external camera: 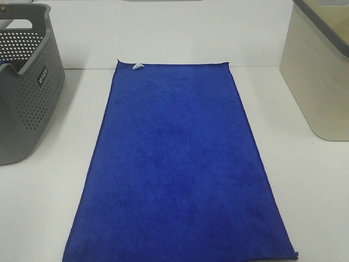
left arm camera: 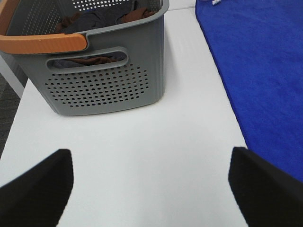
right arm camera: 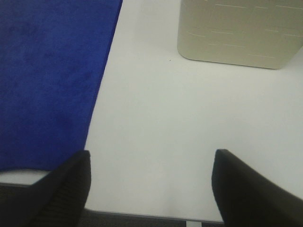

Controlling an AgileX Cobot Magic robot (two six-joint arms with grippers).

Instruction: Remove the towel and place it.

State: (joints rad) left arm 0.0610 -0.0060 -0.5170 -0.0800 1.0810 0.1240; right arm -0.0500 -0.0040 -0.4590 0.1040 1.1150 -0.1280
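Item 1, left gripper (left arm camera: 151, 189): jaws spread wide, nothing between them, poised over bare table (external camera: 305, 191). Not seen from the high camera. Its wrist camera shows the two dark fingertips (left arm camera: 35, 187) with white tabletop between them.

Item 2, right gripper (right arm camera: 151, 187): jaws likewise wide apart and holding nothing, over bare table near the table's near edge. One dark fingertip (right arm camera: 52, 194) overlaps the towel's near corner in its wrist view; contact cannot be told.

Item 3, towel (external camera: 177, 169): royal-blue plush rectangle, spread flat on the white table, filling the centre of the high view from 6 o'clock up to about 12. Long axis runs near to far. The near edge reaches the view's bottom. No folds visible; the edges are straight.

Item 4, tag (external camera: 137, 66): small, white, at the towel's far corner, toward 11 o'clock.

Item 5, basket (external camera: 27, 93): grey, perforated, at 9 to 10 o'clock, standing beside the towel with a strip of table between. The left wrist view shows an orange handle (left arm camera: 42, 43) and dark brown and grey cloth (left arm camera: 99, 19) inside.

Item 6, bin (external camera: 322, 82): beige, with a grey rim, at 2 to 3 o'clock, upright, apart from the towel.
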